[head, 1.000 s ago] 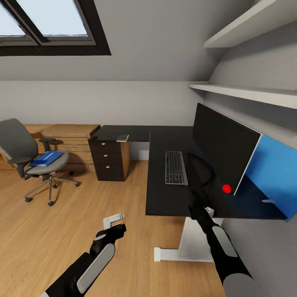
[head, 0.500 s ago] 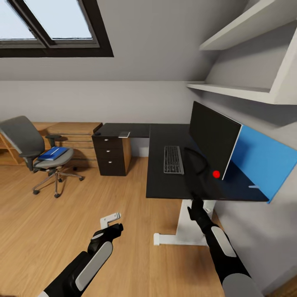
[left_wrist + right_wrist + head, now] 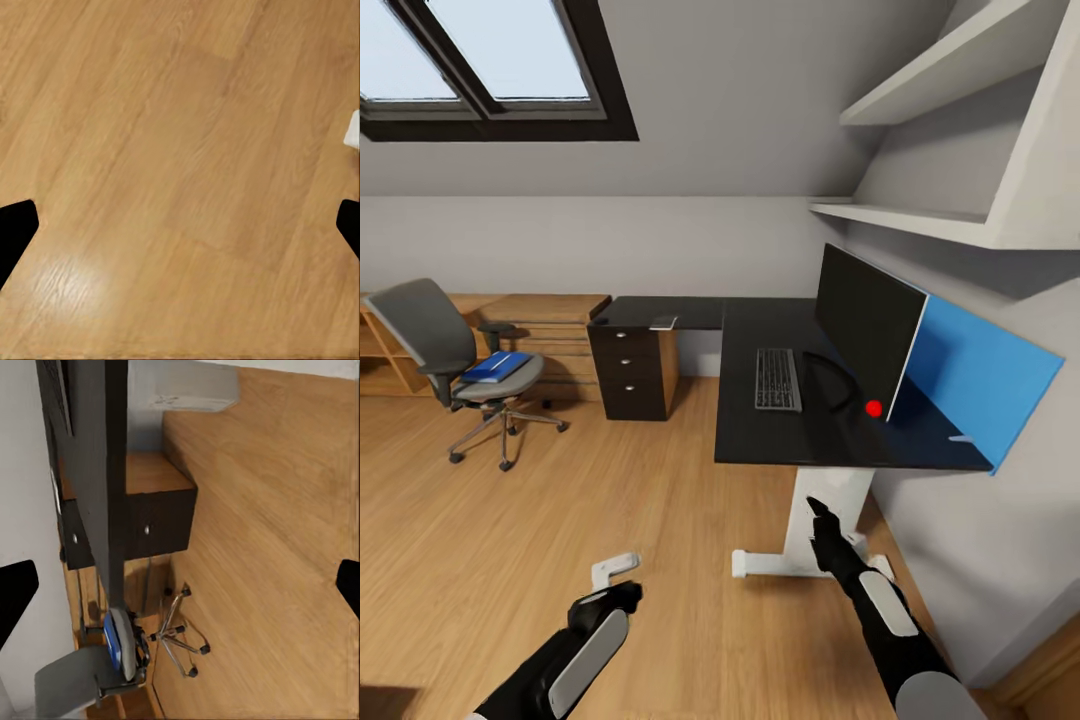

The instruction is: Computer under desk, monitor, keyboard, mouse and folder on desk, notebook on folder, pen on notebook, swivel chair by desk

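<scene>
Both your grippers are empty. The left gripper (image 3: 622, 572) hangs low over the wood floor (image 3: 510, 540) with its fingers spread wide; the wrist view shows the two dark tips far apart with only planks between them. The right gripper (image 3: 818, 512) sits just short of the desk's (image 3: 780, 450) near edge, by the white pedestal leg (image 3: 830, 500); its wrist view also shows the tips well apart, nothing held.

On the desk the keyboard (image 3: 777, 379) lies beside the monitor (image 3: 865, 330), its long axis running away from you. A small dark lump at the far corner may be the mouse, and the pale flat item near it is too small to name.

The folder (image 3: 493, 366) lies flat on the seat of the swivel chair (image 3: 460, 370), well off to your left and ahead, across open floor. Your left arm is the nearer one, but neither reaches from here; I'd judge you must drive the base leftward first.
</scene>
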Tool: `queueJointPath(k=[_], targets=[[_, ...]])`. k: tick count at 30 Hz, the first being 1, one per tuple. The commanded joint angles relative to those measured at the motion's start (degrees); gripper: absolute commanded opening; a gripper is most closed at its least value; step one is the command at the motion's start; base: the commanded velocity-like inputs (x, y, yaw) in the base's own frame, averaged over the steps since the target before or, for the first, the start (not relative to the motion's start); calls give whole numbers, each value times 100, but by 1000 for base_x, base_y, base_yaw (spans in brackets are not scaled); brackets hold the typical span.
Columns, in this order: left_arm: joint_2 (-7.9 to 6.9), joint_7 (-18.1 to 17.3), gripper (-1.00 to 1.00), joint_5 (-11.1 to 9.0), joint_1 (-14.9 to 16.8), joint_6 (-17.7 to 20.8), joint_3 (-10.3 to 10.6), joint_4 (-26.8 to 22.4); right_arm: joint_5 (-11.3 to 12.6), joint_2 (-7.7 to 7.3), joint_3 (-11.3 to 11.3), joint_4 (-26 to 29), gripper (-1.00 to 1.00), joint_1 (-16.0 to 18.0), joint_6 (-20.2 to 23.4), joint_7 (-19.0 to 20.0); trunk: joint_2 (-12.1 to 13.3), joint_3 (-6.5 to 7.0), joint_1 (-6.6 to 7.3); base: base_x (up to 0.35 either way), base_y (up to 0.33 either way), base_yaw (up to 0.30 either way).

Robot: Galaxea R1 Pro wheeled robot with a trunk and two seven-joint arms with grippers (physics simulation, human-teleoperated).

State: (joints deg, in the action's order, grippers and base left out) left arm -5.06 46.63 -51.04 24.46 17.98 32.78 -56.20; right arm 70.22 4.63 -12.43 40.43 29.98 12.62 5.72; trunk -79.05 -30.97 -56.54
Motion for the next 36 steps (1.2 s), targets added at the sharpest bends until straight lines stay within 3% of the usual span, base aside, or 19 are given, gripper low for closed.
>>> queueJointPath(k=[1,3,8,10,13,15,16,21,23,26,29,31,36], targets=[[-6,36,100,-21,7,18,24,213,-284,9,-38,-109,100,1,-34,17,38,13,23,-9,0,0],[-5,34,100,-21,7,13,25,437,-612,13,-38,-239,100,-3,-139,20,118,49,67,-7,0,0],[82,-64,100,-20,7,-77,72,1527,-1966,10,-47,-1103,100,-8,-980,32,319,138,177,-2,0,0],[156,-134,100,-20,7,-210,93,1786,-2220,9,-48,-1356,100,-9,-1247,31,399,174,221,0,0,0],[358,-441,100,-9,7,-747,145,2489,-2830,6,-44,-2144,100,-9,-2110,24,519,228,287,0,0,0],[445,-601,100,2,7,-977,169,2767,-3064,5,-43,-2503,100,-9,-2540,19,599,264,330,0,0,0],[531,-761,100,12,7,-1182,202,3029,-3273,4,-42,-2859,100,-9,-3005,15,640,282,352,0,0,0],[728,-1254,100,30,7,-1637,402,3819,-3673,-4,-40,-3816,100,-9,-4455,4,840,372,462,0,0,0],[757,-1509,100,31,7,-1772,481,4099,-3727,-5,-40,-3987,100,-31,-4759,-6,920,408,506,0,0,0],[772,-1956,100,32,7,-2041,529,4448,-3761,-6,-42,-4092,100,-131,-4948,-10,1041,462,572,0,0,0],[780,-2573,100,28,7,-2597,556,4924,-3790,11,-41,-4143,100,-260,-5054,4,1161,515,638,0,0,0],[784,-2790,100,31,7,-2833,565,5139,-3857,18,-40,-4151,100,-335,-5088,12,1241,551,682,0,0,0],[781,-2916,100,31,7,-2968,570,5268,-4339,-21,-40,-4156,100,-411,-5085,14,1442,641,792,0,0,0]])
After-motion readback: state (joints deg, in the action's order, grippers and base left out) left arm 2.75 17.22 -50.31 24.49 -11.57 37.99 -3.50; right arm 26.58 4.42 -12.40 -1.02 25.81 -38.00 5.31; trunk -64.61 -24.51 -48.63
